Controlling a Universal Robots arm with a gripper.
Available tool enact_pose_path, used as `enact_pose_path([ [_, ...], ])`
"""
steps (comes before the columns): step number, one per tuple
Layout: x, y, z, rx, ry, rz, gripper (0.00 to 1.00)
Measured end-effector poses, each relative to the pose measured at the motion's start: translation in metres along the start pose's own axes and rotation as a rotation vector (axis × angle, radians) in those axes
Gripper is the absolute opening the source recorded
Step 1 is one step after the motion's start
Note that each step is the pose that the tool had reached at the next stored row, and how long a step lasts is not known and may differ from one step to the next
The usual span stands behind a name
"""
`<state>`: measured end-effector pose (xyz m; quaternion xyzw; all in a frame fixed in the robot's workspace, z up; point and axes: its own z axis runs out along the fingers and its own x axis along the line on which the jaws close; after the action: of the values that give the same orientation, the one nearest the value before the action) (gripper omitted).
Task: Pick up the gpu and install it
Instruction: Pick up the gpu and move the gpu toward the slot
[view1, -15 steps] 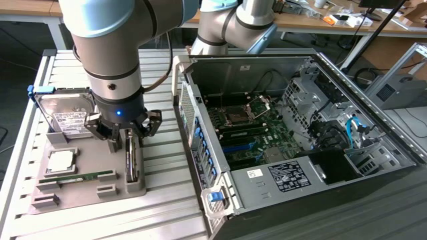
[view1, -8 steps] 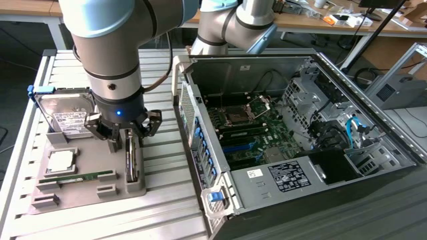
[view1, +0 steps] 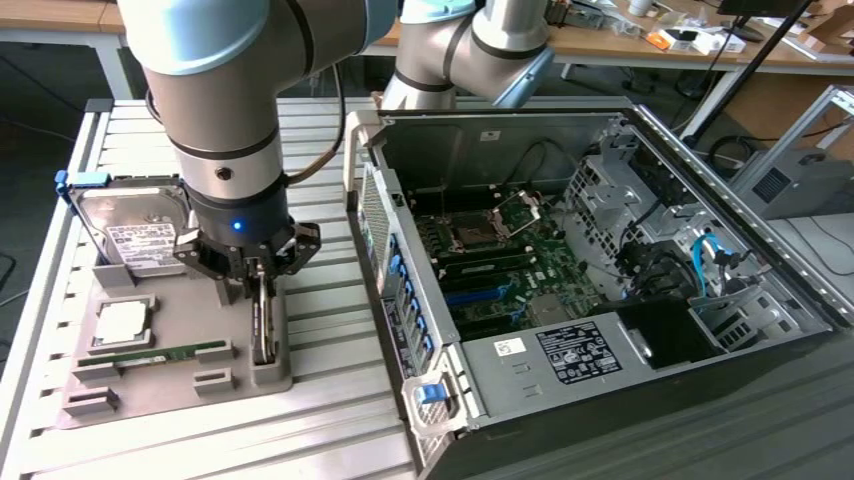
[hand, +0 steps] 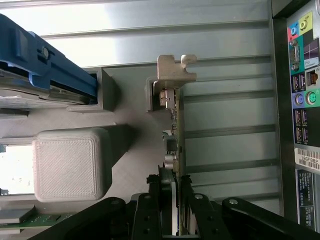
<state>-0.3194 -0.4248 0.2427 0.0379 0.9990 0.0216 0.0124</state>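
The gpu (view1: 264, 325) is a thin dark card standing on edge in a slot of the grey holder tray (view1: 174, 392), on the exterior view's left. My gripper (view1: 254, 285) points straight down onto its upper edge. In the wrist view the gpu (hand: 175, 115) runs away from the camera, ending in its pale metal bracket (hand: 172, 70). My gripper (hand: 172, 200) straddles the card, and the dark fingers (hand: 155, 202) sit against both faces of the board, so it looks shut on the card. The card still rests in its slot.
On the same tray stand a silver hard drive (view1: 134, 228) in a blue frame, a square processor (view1: 123, 320) and a green memory stick (view1: 160, 355). The open computer case (view1: 400, 270) lies close on the exterior view's right, its motherboard (view1: 501, 265) exposed.
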Motion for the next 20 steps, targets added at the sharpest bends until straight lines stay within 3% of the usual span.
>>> enact_pose_path([
  [20,-0.0001,0.0002,-0.0030,-0.0002,-0.0002,0.000,0.27],
])
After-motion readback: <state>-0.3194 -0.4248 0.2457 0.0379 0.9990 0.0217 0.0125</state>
